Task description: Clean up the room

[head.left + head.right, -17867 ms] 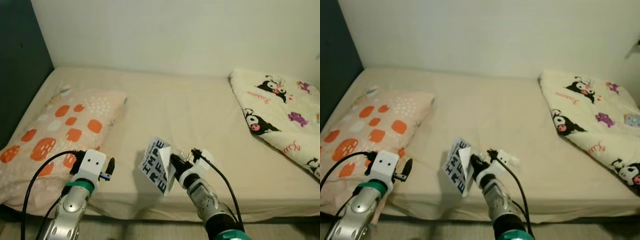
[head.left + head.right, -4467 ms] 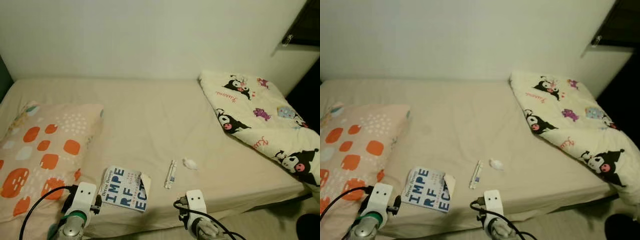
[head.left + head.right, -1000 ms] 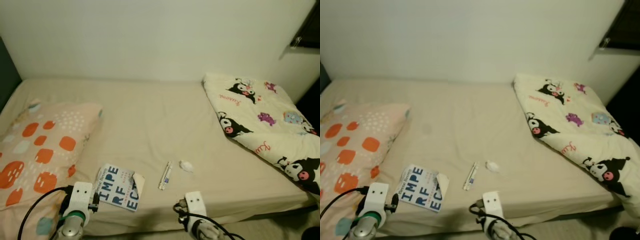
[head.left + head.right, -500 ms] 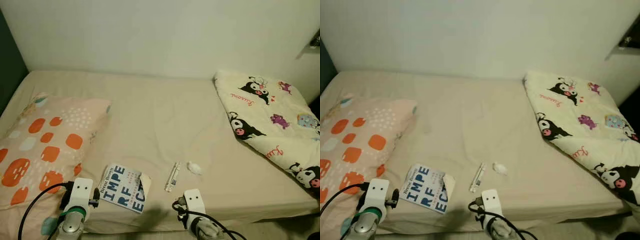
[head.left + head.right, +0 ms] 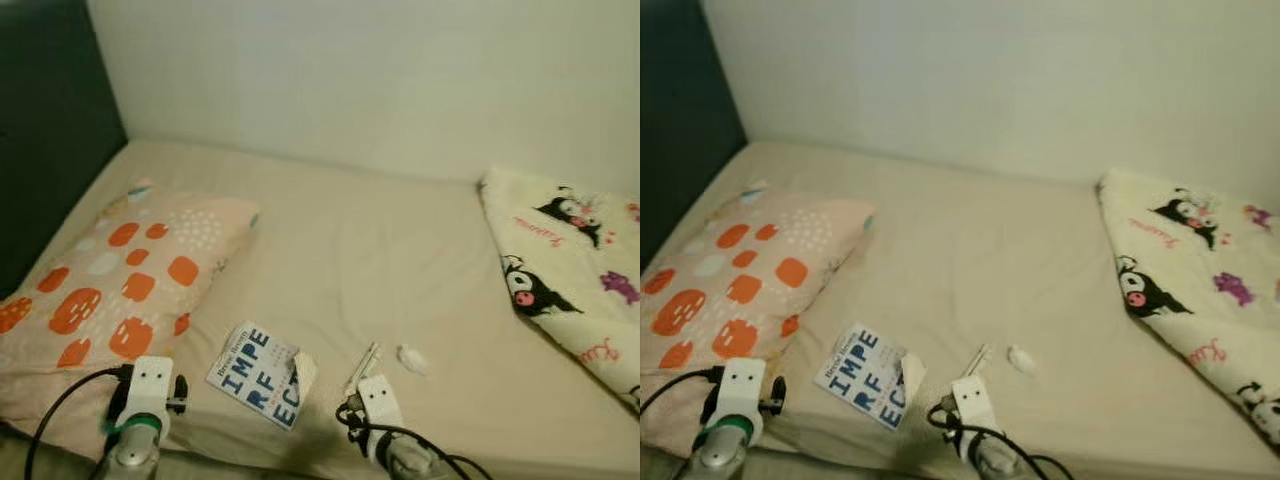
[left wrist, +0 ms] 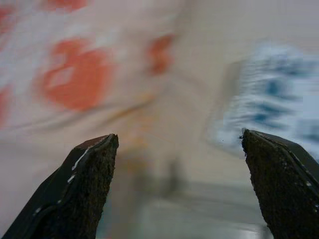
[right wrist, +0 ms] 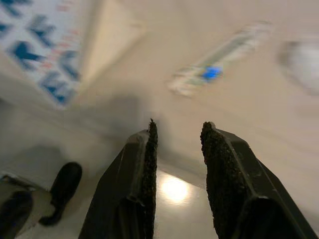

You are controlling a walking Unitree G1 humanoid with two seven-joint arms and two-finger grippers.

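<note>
A white book (image 5: 258,374) with blue letters lies flat near the bed's front edge, one cover corner folded up. Right of it lie a thin white tube (image 5: 364,361) and a small crumpled tissue (image 5: 411,359). My left gripper (image 6: 178,137) hovers low before the bed edge between the pillow (image 6: 75,74) and the book (image 6: 279,99), its fingers wide apart and empty. My right gripper (image 7: 179,125) is just below the bed edge, facing the tube (image 7: 219,62). Its fingers stand a narrow gap apart with nothing between them.
An orange-spotted pillow (image 5: 110,290) lies on the left of the beige mattress (image 5: 350,250). On the right is a folded cartoon-print blanket (image 5: 575,270). A dark panel (image 5: 50,120) rises at the bed's left end. Floor (image 7: 174,191) shows under the bed edge.
The camera has swung left, bringing the dark panel into view and pushing the blanket to the right. The book, held up by my right gripper long ago, lies on the bed.
</note>
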